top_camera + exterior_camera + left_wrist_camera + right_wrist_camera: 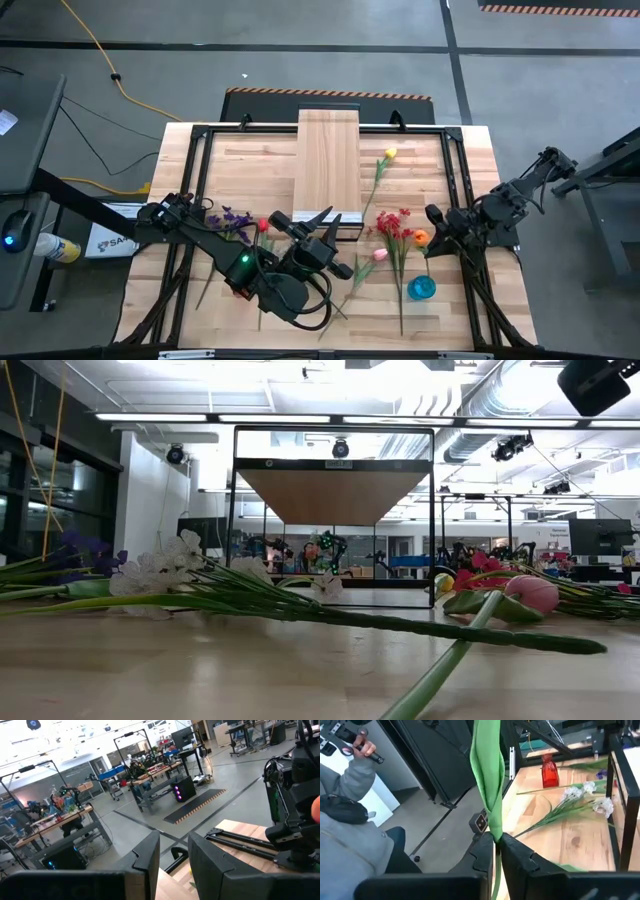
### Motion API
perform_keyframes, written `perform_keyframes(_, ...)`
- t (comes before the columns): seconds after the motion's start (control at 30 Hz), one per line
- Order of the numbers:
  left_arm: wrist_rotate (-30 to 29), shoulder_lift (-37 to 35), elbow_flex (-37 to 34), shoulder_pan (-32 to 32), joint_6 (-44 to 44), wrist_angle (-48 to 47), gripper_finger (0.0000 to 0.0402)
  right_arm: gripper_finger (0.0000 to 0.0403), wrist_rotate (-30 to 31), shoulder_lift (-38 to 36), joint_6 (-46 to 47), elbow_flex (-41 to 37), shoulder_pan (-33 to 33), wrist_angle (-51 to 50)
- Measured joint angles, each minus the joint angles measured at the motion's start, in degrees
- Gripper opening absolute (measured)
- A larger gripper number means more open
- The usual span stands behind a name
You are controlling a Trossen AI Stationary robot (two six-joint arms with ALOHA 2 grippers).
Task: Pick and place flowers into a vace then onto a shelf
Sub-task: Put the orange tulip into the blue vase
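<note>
Wooden surface (250, 160) remains strewn with flowers (392, 228); shelf (328, 165) bare, so most work remains, I judge. My right tool (497, 840) pinches a green stem; left tool (322, 222) hangs narrowly parted, empty, near the shelf's end

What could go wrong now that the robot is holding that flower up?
The right gripper pinches the orange tulip only by its thin stem and floppy leaf, so the tulip might slip or twist. The blue vase looks small and sits close to stems lying on the table, such as the red spray. Lowering the tulip could tip the vase or snag those stems. The left gripper waits open by the shelf.
</note>
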Motion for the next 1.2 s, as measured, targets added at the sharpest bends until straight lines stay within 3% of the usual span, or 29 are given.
perform_keyframes(0.5, 0.0, 0.0, 0.0, 0.0, 0.0, 0.0, 0.0134, 0.0059, -4.9, 0.0, 3.5, 0.0, 0.0, -0.8)
perform_keyframes(1.2, 0.0, 0.0, 0.0, 0.0, 0.0, 0.0, 0.0134, 0.0051, -3.5, 0.1, 3.3, 0.0, 0.0, -0.8)
